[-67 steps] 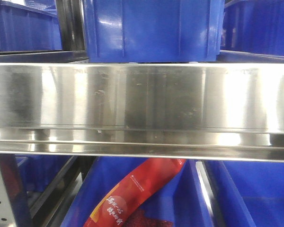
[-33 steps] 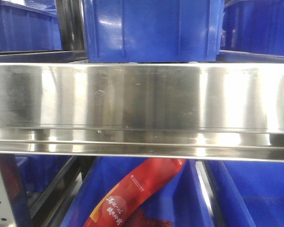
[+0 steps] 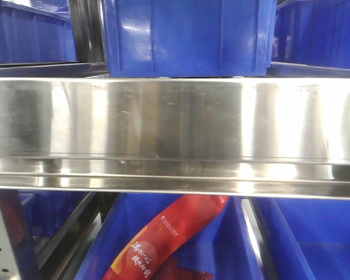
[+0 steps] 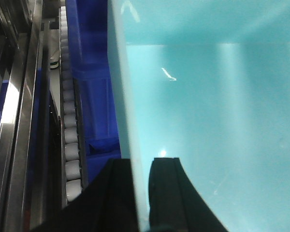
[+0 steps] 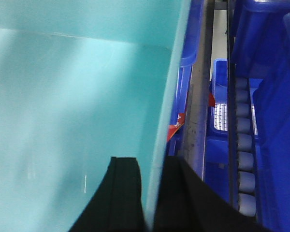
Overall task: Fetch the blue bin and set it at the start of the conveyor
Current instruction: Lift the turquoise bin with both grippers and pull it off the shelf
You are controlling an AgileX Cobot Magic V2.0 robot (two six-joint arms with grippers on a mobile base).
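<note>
The light aqua-blue bin fills both wrist views: its inside in the left wrist view and its inside in the right wrist view. My left gripper is shut on the bin's left wall, one finger inside and one outside. My right gripper is shut on the bin's right wall the same way. The bin looks empty. The conveyor start is out of view. Neither the bin nor the grippers show in the front view.
A shiny steel shelf rail spans the front view. Dark blue ribbed crates stand above it and below it; one lower crate holds a red packet. Grey roller tracks and dark blue crates flank the bin.
The front view is all but unchanged; only the reflections on the steel rail shift slightly.
</note>
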